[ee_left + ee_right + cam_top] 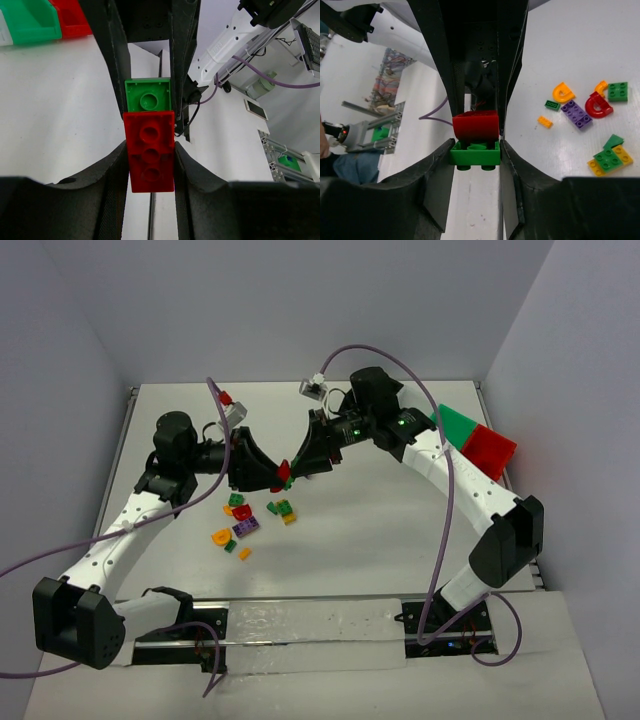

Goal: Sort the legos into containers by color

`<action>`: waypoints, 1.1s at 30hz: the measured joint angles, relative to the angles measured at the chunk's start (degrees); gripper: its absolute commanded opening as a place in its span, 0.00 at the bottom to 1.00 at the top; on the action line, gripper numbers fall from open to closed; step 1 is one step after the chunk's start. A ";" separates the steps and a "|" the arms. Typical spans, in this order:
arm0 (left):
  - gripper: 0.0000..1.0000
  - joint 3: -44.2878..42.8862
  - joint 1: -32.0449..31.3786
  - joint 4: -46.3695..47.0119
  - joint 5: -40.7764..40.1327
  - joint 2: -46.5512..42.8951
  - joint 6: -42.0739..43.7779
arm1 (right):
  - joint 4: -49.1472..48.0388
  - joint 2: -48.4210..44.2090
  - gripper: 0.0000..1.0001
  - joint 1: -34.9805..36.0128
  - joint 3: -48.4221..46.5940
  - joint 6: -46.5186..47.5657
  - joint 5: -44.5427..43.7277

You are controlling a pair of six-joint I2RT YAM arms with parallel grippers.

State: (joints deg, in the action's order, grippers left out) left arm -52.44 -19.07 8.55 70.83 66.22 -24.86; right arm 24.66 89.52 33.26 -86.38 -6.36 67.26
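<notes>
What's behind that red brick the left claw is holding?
A green brick joined to the red brick's far end, pinched by the right gripper. The left gripper grips the red one. Their joining faces are hidden.

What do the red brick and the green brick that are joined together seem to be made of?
Red brick: probably hard moulded plastic, glossy; soft highlights show on its round studs. Green brick: seemingly the same plastic, smooth and shiny, with crisp moulded edges.
</notes>
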 measured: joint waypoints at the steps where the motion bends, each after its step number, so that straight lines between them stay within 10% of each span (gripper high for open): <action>1: 0.00 0.02 0.00 -0.16 -0.21 0.00 -0.20 | 0.07 0.00 0.28 0.01 -0.13 0.16 -0.10; 5: 0.00 0.02 0.00 -0.54 -0.56 0.00 -0.02 | 0.47 0.02 0.00 0.04 -0.29 1.17 -0.24; 24: 0.00 -0.17 7.19 -1.16 -0.69 0.00 0.27 | 14.69 -0.54 0.00 -1.28 3.03 15.04 -3.91; 33: 0.00 -5.74 4.18 -12.87 -18.03 1.69 11.26 | 16.43 -1.75 0.00 -25.44 4.43 18.05 -29.46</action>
State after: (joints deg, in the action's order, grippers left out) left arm -58.18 -14.89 -4.32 52.80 67.91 -13.60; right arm 41.09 87.77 7.82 -81.95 11.69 37.81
